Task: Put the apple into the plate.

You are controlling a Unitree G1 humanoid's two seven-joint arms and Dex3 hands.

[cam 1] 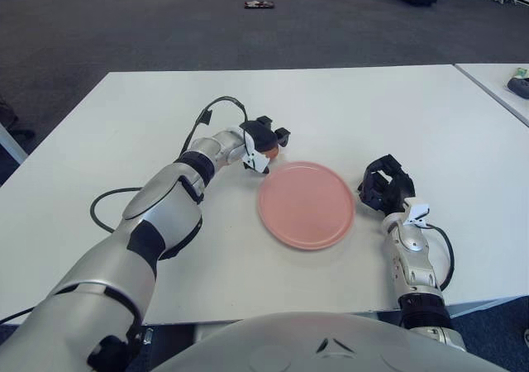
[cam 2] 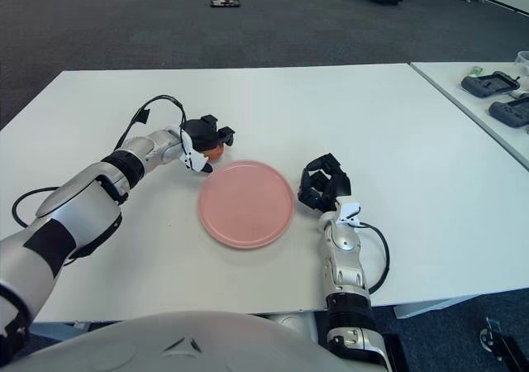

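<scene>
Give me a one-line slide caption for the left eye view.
Left hand closing on the apple just beyond the empty pink plate on the white table; right hand idle beside the plate's right edge.

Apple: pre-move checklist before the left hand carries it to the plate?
1. Left hand closed around the apple: not yet, the fingers are still closing.
2. Apple lifted off the table: cannot tell, the fingers hide its underside.
3. Plate bare and ready to receive: ok.
4. Route from apple to plate rim free of other things: ok; the plate lies just beside the hand, toward the robot's right.
5. Right hand out of the way, beside the plate's right edge: ok.
</scene>
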